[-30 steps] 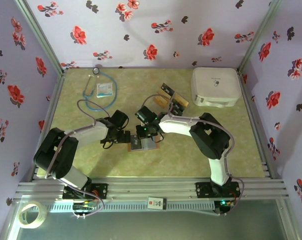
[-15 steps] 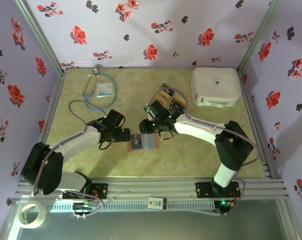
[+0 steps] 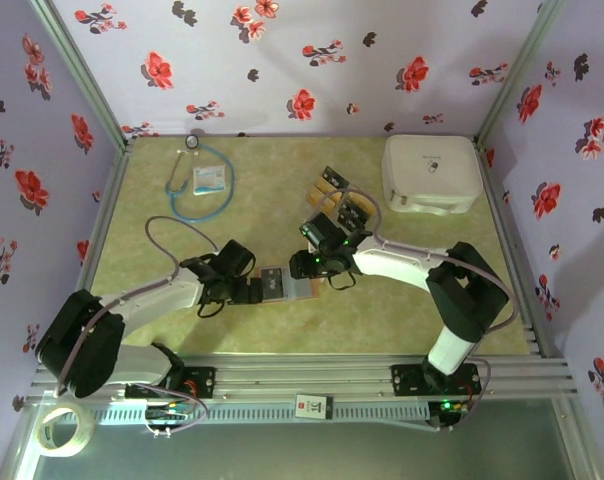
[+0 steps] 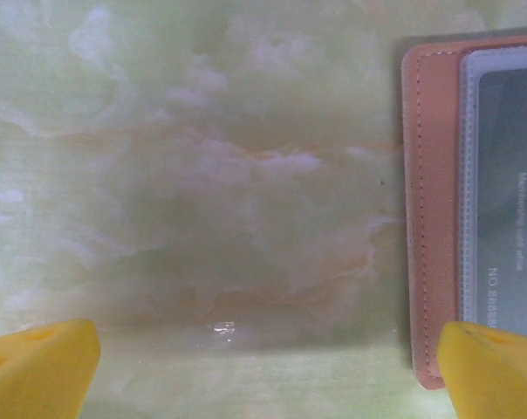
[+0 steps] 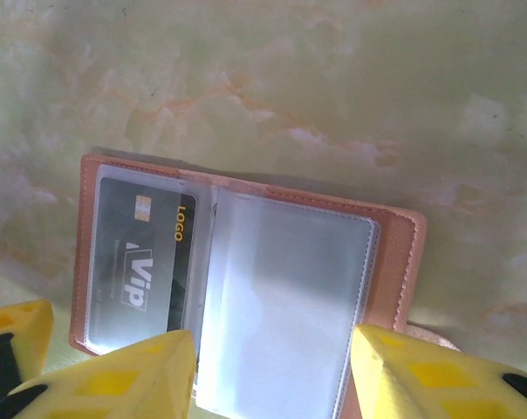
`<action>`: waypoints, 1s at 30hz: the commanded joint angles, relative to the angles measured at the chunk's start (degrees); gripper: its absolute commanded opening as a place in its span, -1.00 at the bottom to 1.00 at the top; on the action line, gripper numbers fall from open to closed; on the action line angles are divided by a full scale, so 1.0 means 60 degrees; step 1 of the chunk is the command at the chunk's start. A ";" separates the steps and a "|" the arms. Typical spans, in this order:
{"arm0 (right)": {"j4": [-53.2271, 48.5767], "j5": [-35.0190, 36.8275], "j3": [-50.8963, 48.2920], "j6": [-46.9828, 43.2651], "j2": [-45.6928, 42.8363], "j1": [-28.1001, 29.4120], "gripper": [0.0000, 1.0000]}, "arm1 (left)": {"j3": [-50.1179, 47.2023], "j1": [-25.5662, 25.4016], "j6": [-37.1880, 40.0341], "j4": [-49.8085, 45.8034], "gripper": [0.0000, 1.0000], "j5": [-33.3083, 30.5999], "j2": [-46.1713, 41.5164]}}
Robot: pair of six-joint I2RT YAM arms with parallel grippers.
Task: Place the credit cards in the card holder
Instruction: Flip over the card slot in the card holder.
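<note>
The card holder point(image 3: 300, 288) lies open on the table at centre front, reddish-brown with clear sleeves point(image 5: 281, 305). A black VIP credit card point(image 5: 137, 262) sits in its left sleeve; the right sleeve is bare. My right gripper point(image 5: 272, 384) hovers just over the holder, open, with nothing between its yellow fingers point(image 5: 115, 375); from above the right gripper point(image 3: 304, 265) is at the holder's far edge. My left gripper point(image 3: 250, 290) is wide open beside the holder's left edge point(image 4: 434, 218), over bare table, empty point(image 4: 263, 375). Loose credit cards point(image 3: 325, 197), tan and black, lie farther back point(image 3: 354, 213).
A big white case point(image 3: 431, 172) stands at the back right. A stethoscope point(image 3: 182, 180) and a white-blue packet point(image 3: 209, 180) lie at the back left. Bare table lies to the right of the holder and along the front edge.
My right gripper has opened from shut and drawn slightly right along the holder's far edge. The left gripper has stayed open and slid a little nearer beside the holder.
</note>
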 commanded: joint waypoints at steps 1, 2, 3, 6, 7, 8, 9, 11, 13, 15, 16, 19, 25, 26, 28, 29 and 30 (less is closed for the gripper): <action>0.0200 -0.0060 -0.0065 0.0133 0.0239 -0.0074 0.00 | -0.0037 -0.0104 -0.0183 0.0083 0.99 -0.0341 0.0230; 0.0215 -0.0066 -0.0072 0.0144 0.0263 -0.0073 0.00 | -0.0026 -0.0114 -0.0166 0.0076 0.99 -0.0373 0.0286; 0.0211 -0.0056 -0.0058 0.0144 0.0290 -0.0082 0.00 | -0.0021 -0.0127 -0.0152 0.0079 0.99 -0.0411 0.0333; 0.0200 -0.0025 -0.0056 0.0123 0.0360 -0.0112 0.01 | 0.0045 -0.0158 -0.0104 0.0062 0.99 -0.0539 0.0508; 0.0186 -0.0013 -0.0058 0.0123 0.0383 -0.0125 0.00 | 0.0054 -0.0166 -0.0091 0.0055 0.99 -0.0570 0.0553; 0.0195 -0.0023 -0.0046 0.0127 0.0412 -0.0138 0.00 | 0.0051 -0.0180 -0.0079 0.0075 0.99 -0.0582 0.0591; 0.0187 0.0000 -0.0073 0.0108 0.0426 -0.0150 0.00 | 0.0064 -0.0188 -0.0064 0.0061 0.99 -0.0623 0.0633; 0.0170 0.0001 -0.0068 0.0112 0.0479 -0.0155 0.01 | 0.0076 -0.0214 -0.0052 0.0030 0.99 -0.0699 0.0700; 0.0188 -0.0001 -0.0074 0.0112 0.0540 -0.0163 0.01 | 0.0078 -0.0224 -0.0044 0.0001 0.99 -0.0776 0.0774; 0.0189 -0.0021 -0.0057 0.0112 0.0636 -0.0167 0.01 | 0.0057 -0.0239 -0.0031 -0.0002 0.99 -0.0806 0.0811; 0.0186 -0.0039 -0.0037 0.0114 0.0673 -0.0159 0.01 | 0.0052 -0.0241 -0.0042 -0.0009 0.99 -0.0818 0.0834; 0.0207 -0.0081 0.0004 0.0096 0.0838 -0.0170 0.01 | 0.0034 -0.0246 -0.0028 0.0041 0.99 -0.0836 0.0863; 0.0325 -0.0232 0.0012 0.0160 0.1051 -0.0158 0.04 | 0.0031 -0.0240 0.0006 0.0083 0.99 -0.0836 0.0900; 0.0369 -0.0296 -0.0003 0.0186 0.1079 -0.0167 0.04 | 0.0032 -0.0239 0.0004 0.0086 0.99 -0.0834 0.0907; 0.0454 -0.0440 -0.0050 0.0217 0.1078 -0.0157 0.04 | 0.0048 -0.0239 0.0025 0.0105 0.99 -0.0836 0.0907; 0.0498 -0.0504 -0.0072 0.0240 0.1067 -0.0158 0.04 | 0.0038 -0.0240 0.0025 0.0105 0.99 -0.0834 0.0907; 0.0542 -0.0600 -0.0087 0.0272 0.1059 -0.0162 0.03 | 0.0033 -0.0245 0.0015 0.0111 0.99 -0.0827 0.0907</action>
